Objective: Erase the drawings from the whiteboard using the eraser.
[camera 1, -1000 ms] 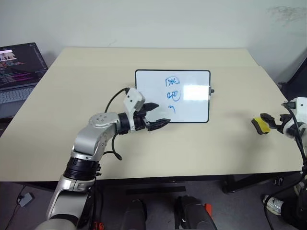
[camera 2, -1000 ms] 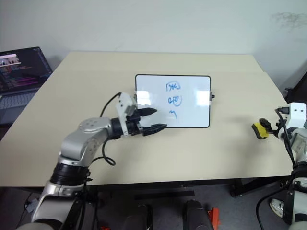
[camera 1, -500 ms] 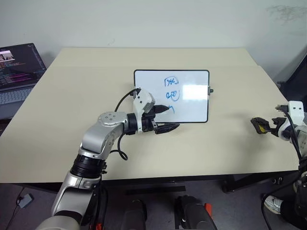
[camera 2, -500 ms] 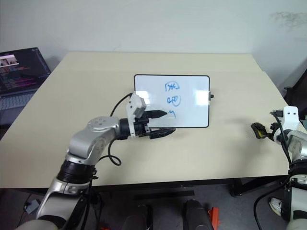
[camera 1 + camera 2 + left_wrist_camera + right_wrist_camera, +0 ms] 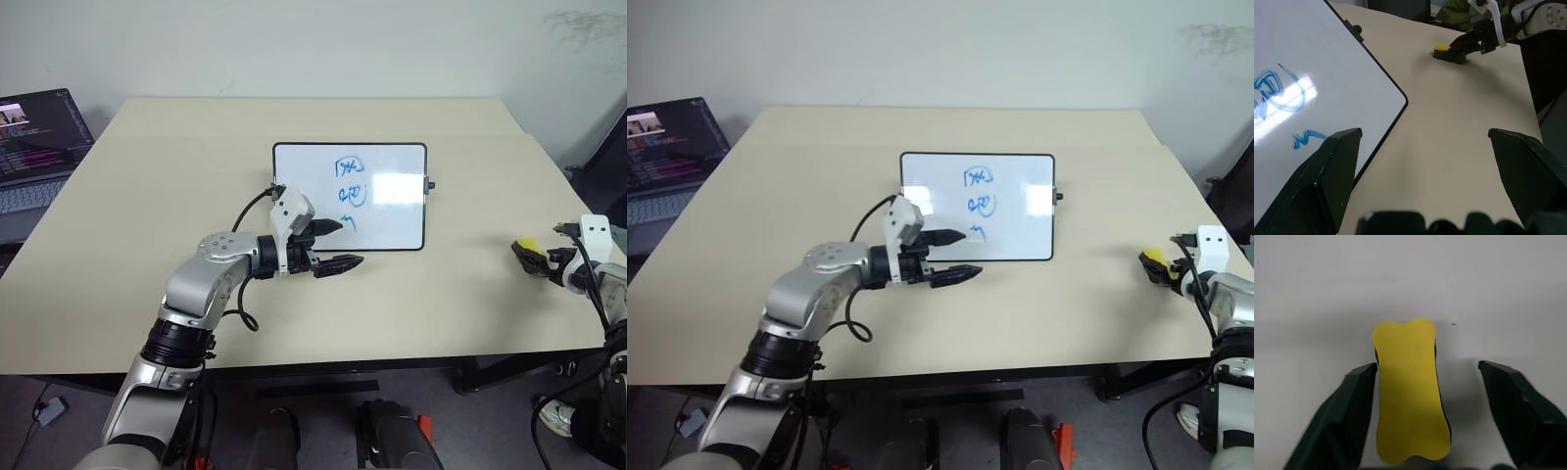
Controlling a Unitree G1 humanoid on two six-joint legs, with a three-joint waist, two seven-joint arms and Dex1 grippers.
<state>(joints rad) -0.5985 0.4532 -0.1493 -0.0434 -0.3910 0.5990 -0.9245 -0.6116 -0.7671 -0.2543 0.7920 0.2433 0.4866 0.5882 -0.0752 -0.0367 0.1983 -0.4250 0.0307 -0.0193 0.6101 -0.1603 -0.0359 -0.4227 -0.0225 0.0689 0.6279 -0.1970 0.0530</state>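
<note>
The whiteboard (image 5: 392,211) stands propped up at the table's middle. It has a black frame, and the drawings (image 5: 351,193) form a column of three blue scribbles on it. My left gripper (image 5: 348,244) hovers open at the board's near left corner, one finger over the lowest scribble (image 5: 1308,137). The yellow eraser (image 5: 1409,387) lies on the table at the far right, near the edge (image 5: 529,247). My right gripper (image 5: 1427,364) stands open around it: one finger is against its side and the other is apart from it.
An open laptop (image 5: 39,137) sits off the table's left side. The table's right edge runs just beyond the eraser and its front edge (image 5: 392,352) is near. Bare tabletop (image 5: 460,284) lies between the board and the eraser.
My right gripper has sunk onto the eraser and its jaws have narrowed around it. The left gripper stays at the board's near corner.
</note>
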